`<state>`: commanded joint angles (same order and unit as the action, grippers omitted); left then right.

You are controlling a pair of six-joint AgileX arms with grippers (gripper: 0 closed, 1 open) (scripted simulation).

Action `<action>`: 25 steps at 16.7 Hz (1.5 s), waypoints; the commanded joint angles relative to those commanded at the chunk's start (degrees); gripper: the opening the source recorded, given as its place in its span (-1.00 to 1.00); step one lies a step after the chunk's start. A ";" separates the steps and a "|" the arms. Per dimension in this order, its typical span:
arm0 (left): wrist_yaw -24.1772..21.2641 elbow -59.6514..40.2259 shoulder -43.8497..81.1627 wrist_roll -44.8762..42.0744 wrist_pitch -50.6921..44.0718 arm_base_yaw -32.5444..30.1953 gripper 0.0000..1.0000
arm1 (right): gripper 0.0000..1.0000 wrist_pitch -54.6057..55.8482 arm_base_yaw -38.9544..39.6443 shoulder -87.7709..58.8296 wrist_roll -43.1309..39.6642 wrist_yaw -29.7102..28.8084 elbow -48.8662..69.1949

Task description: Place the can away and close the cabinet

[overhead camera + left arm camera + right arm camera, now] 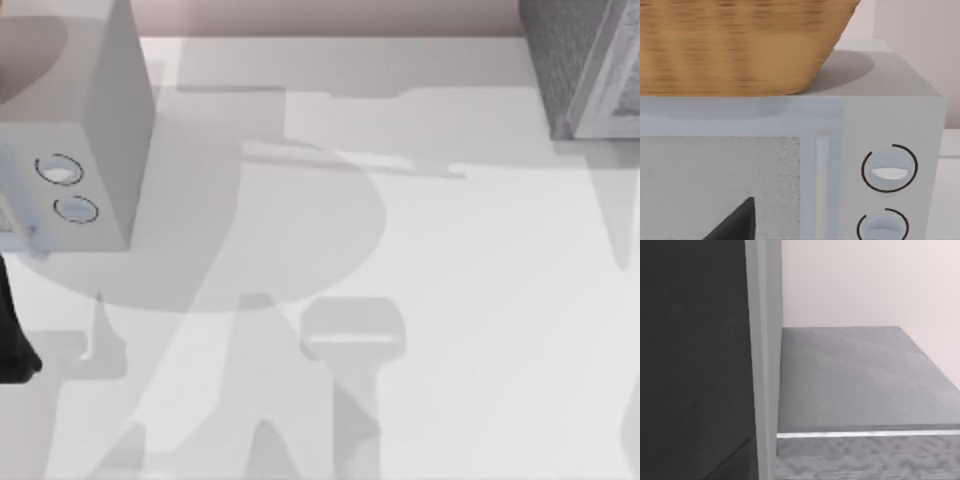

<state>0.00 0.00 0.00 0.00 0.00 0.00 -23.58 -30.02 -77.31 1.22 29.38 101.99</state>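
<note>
Wicker basket point(735, 47) rests atop the dialled pale box point(890, 120).

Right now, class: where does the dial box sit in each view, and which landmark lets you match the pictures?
Top view: the dial box stands at the left edge, its dials on the front face.
Left wrist view: the dial box is seen close from the front, with a basket on top.
Right wrist view: this one faces the cabinet instead.
Shared landmark: the two round dials, top and left wrist views.
</note>
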 joint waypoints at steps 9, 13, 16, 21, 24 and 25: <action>0.00 0.00 0.00 0.00 0.00 0.00 1.00 | 1.00 -1.52 44.99 2.08 -0.03 -44.85 -2.08; 0.00 0.00 0.00 0.00 0.00 0.00 1.00 | 1.00 -1.72 54.34 3.15 -0.06 -54.20 -3.28; 0.00 0.00 0.00 0.00 0.00 0.00 1.00 | 1.00 -1.74 55.37 3.29 -0.06 -55.23 -3.44; 0.00 0.00 0.00 0.00 0.00 0.00 1.00 | 1.00 -1.64 53.48 3.77 -0.75 -55.84 -2.09; 0.00 0.00 0.00 0.00 0.00 0.00 1.00 | 1.00 -0.41 51.16 -0.53 -0.71 -53.57 0.96; 0.00 0.00 0.00 0.00 0.00 0.00 1.00 | 1.00 -0.07 50.36 -2.13 -0.69 -52.75 1.82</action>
<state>0.00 0.00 0.00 0.00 0.00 0.00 -23.65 20.34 -79.44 0.53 -23.37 103.81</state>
